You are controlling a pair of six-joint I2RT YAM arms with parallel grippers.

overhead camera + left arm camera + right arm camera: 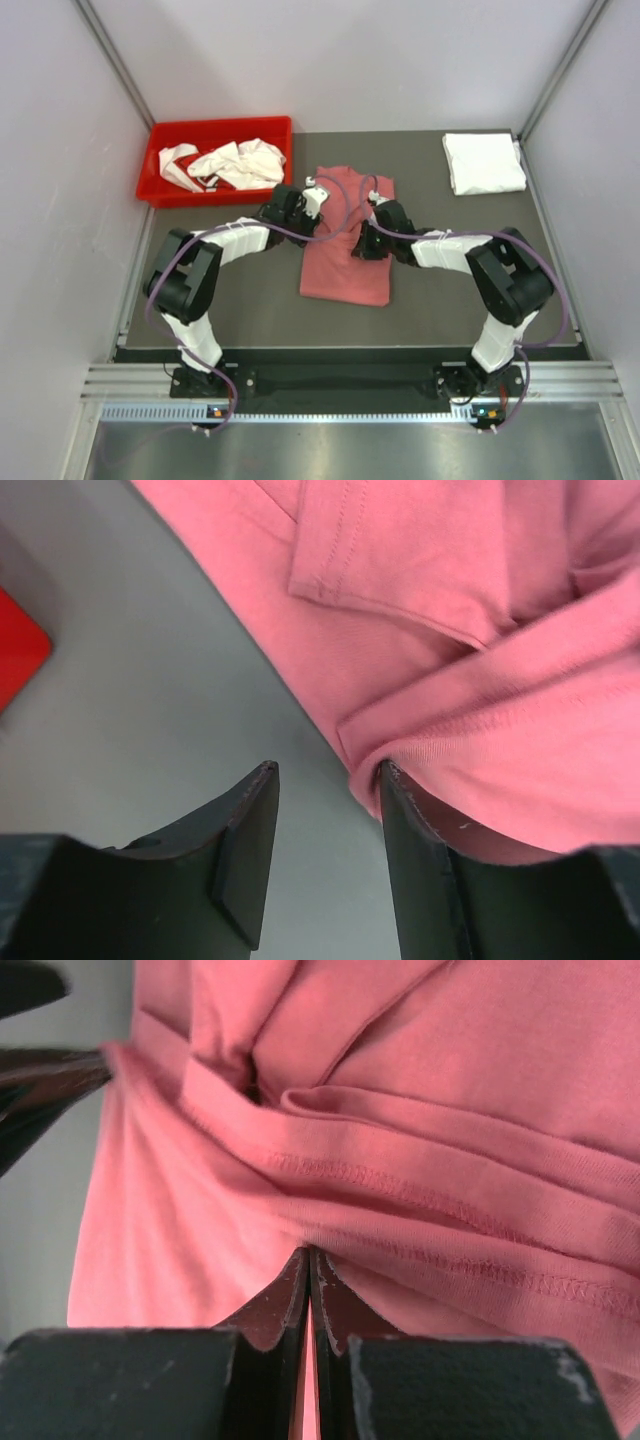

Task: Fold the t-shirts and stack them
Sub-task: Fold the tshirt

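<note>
One fixed overhead view, two close wrist views.
The top camera looks down from above and behind the near edge, taking in the whole worktop (430,310) to its far edge. The wrist cameras look past the left tool (327,767) and the right tool (308,1252) from very close in. All three views share the pink t-shirt (340,280) at mid-worktop, and the left wrist view also catches a corner of the red bin (20,655).

Dark grey table (440,300). Lying on it: pink-red t-shirt (345,270), partly folded, at centre; folded white t-shirt (483,162), far right corner; red bin (160,185), far left corner. All three well apart.
</note>
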